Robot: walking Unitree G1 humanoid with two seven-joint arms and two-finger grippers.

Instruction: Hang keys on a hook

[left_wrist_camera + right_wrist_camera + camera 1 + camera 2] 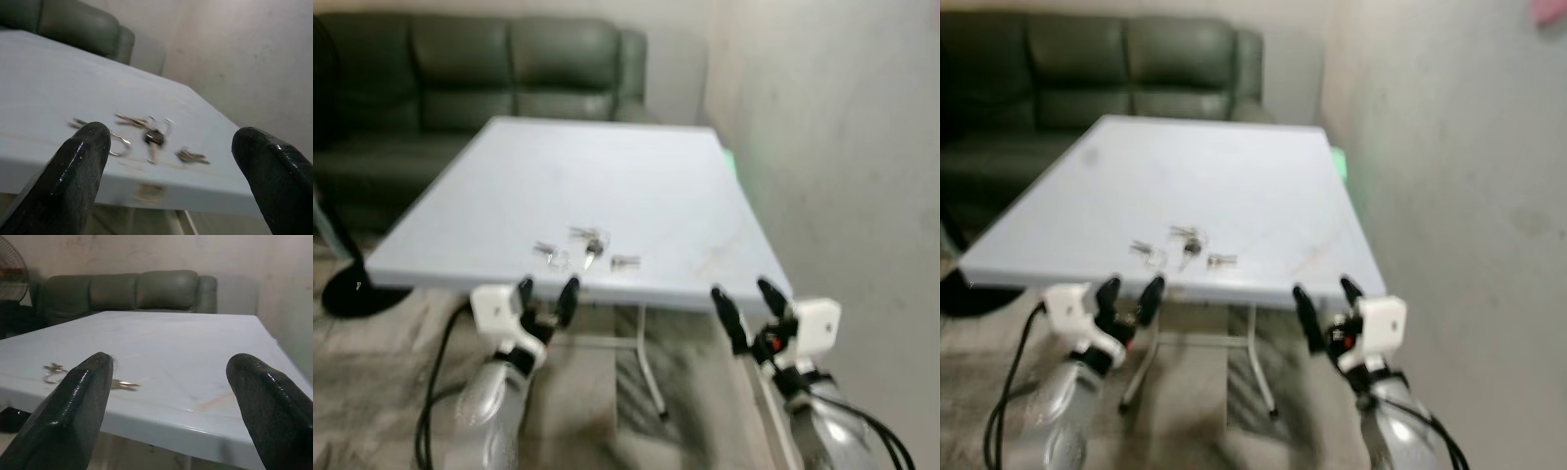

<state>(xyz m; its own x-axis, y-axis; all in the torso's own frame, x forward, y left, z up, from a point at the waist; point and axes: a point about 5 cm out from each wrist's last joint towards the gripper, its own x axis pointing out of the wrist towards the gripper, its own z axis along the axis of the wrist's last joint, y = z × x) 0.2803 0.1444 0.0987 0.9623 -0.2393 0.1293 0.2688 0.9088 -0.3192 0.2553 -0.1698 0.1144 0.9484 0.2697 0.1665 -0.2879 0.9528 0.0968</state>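
Several keys (587, 249) lie loose near the front edge of a pale blue table (636, 176); one has a dark head (154, 137), another sits apart to the right (191, 156). My left gripper (546, 292) is open just in front of the table edge, right below the keys. My right gripper (744, 302) is open at the table's front right corner. Both are empty. In the right wrist view the keys (122, 384) show low over the tabletop.
A dark green sofa (480, 59) stands behind the table. A plain wall (842, 127) runs along the right. A black fan base (352, 289) sits on the floor at the left. White table legs (646, 367) stand under the front edge.
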